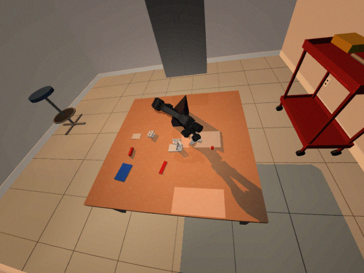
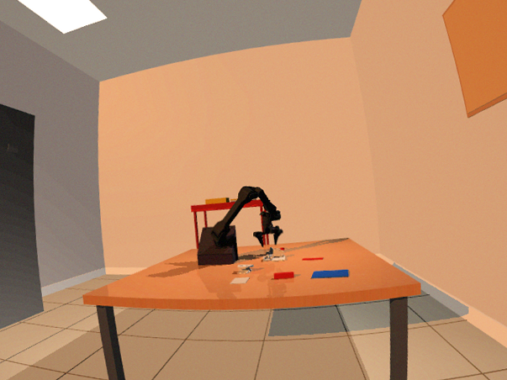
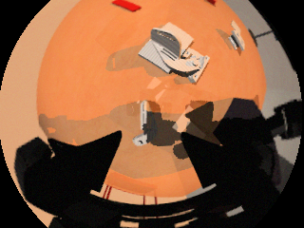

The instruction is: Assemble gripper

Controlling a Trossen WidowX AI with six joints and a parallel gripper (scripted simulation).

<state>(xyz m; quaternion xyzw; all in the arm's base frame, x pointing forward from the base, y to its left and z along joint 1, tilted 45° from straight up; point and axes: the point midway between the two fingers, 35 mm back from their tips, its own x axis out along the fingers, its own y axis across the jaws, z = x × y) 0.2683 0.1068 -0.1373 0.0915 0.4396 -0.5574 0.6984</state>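
Note:
The white gripper base [image 1: 171,148] [image 3: 202,66] lies mid-table. A curved jaw [image 3: 166,42] lies across it, one end rising; whether it sits on a pin is too small to tell. The other white jaw [image 1: 191,143] [image 3: 143,115] is loose, between the base and the arm's side. My gripper [image 1: 191,136] [image 2: 269,244] [image 3: 152,134] is open and empty above this loose jaw, which shows between the fingertips in the wrist view, without contact that I can see. The white housing plate [image 1: 151,133] [image 2: 244,268] [image 3: 237,42] stands apart, its stub side unclear.
On the table [image 1: 147,187] [image 2: 175,291] lie a thin white square [image 1: 136,136] [image 2: 239,280], a red block [image 1: 131,151] [image 2: 283,275], a red bar [image 1: 162,167] [image 2: 312,258] [image 3: 126,5], a blue plate [image 1: 123,172] [image 2: 331,273] and a red cube [image 1: 212,147].

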